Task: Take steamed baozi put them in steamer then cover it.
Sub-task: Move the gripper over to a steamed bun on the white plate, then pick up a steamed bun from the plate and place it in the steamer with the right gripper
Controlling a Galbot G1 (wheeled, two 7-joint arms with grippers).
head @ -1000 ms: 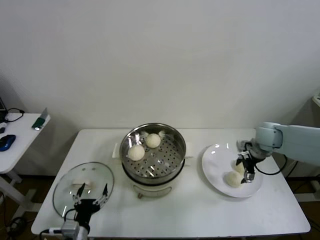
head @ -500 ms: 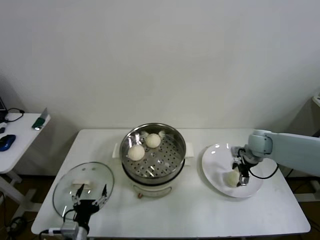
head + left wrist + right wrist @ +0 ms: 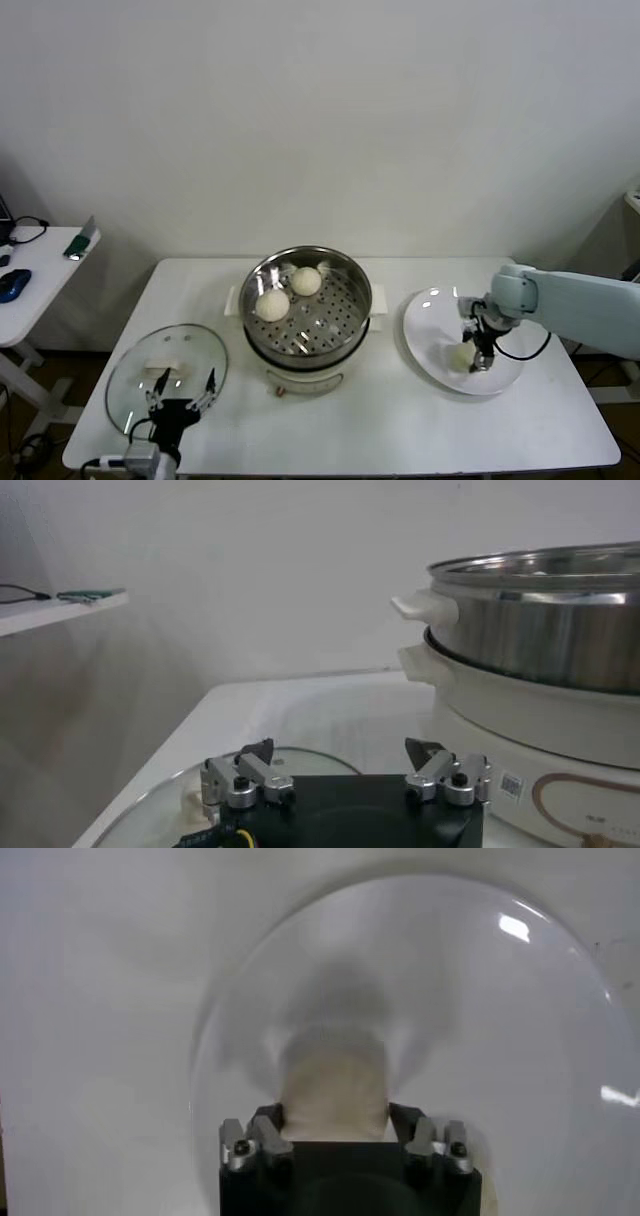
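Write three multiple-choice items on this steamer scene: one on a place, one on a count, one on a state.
1. Where does the cover lie?
A. on the steamer
B. on the table left of the steamer
C. on the plate

2. How many steamed baozi sit in the steamer?
A. two
B. none
C. four

3. What is the right gripper doing?
A. hanging open above the steamer
B. closed on a bun over the plate
C. holding the cover

Answers: 1 B, the glass disc lies by the left gripper; 2 A, two buns show inside; 3 B, fingers flank the bun.
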